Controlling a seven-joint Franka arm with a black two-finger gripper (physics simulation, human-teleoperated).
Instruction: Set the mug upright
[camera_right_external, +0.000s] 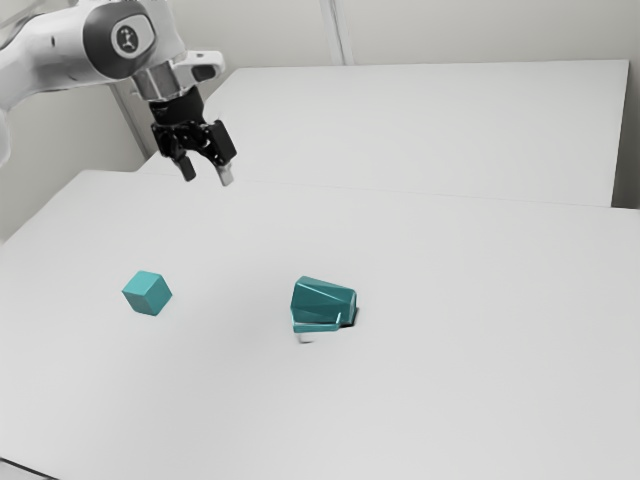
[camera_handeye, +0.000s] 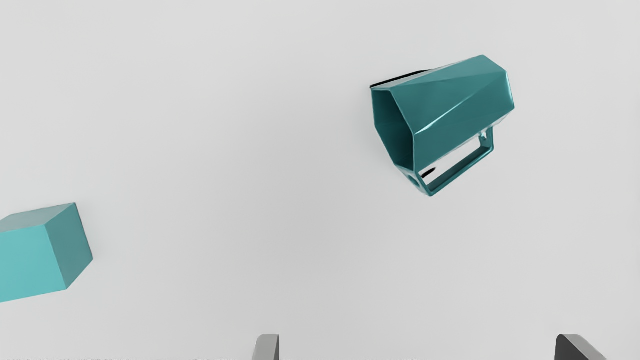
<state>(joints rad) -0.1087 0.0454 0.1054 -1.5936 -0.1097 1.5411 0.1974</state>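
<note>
My gripper (camera_right_external: 207, 176) hangs high above the table at the exterior view's upper left, apart from everything. In the wrist view the gripper (camera_handeye: 417, 347) is open, its two fingers wide apart with nothing between them. A dark teal faceted mug (camera_right_external: 323, 301) lies on its side on the table, near the middle of the exterior view. The wrist view shows the same mug (camera_handeye: 455, 105) with its hollow mouth facing the side where the cube lies, and its angular handle (camera_handeye: 462, 167) sticking out sideways along the body.
A lighter teal cube (camera_right_external: 147, 293) rests on the white table (camera_right_external: 440, 400), toward the exterior view's left from the mug, with a wide gap between them. The wrist view shows part of the cube (camera_handeye: 30, 265). A pale wall stands behind the table.
</note>
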